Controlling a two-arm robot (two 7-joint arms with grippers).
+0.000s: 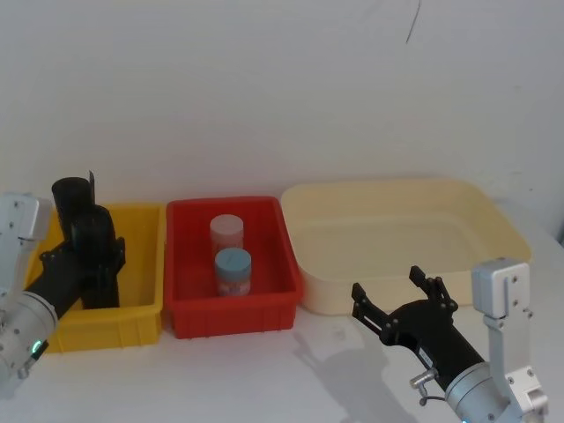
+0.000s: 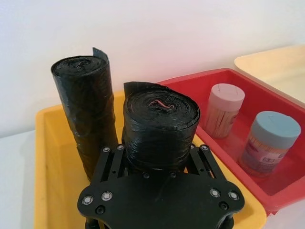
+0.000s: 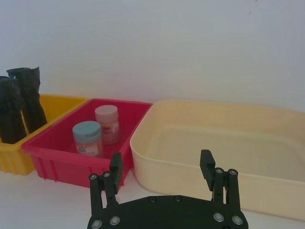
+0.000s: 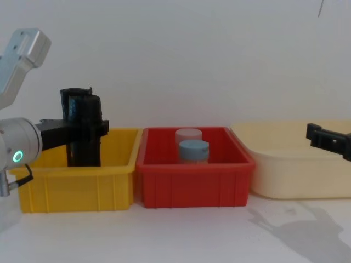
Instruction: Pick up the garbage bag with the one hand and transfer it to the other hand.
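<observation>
Behind left tool (image 2: 159,157), garbage bag (image 2: 161,119) lower half.

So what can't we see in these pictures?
- Bottom of the bag: left wrist view, the left claw covers it; chest view, the yellow bin wall does.
- Label on the blue jar: left wrist view, too blurred to read.
- The right claw: chest view, cut off by the right edge.

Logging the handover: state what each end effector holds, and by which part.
Left end effector grips the garbage bag by its sides, around mid-height, standing in the yellow bin. Right end effector is open, holding nothing.
</observation>
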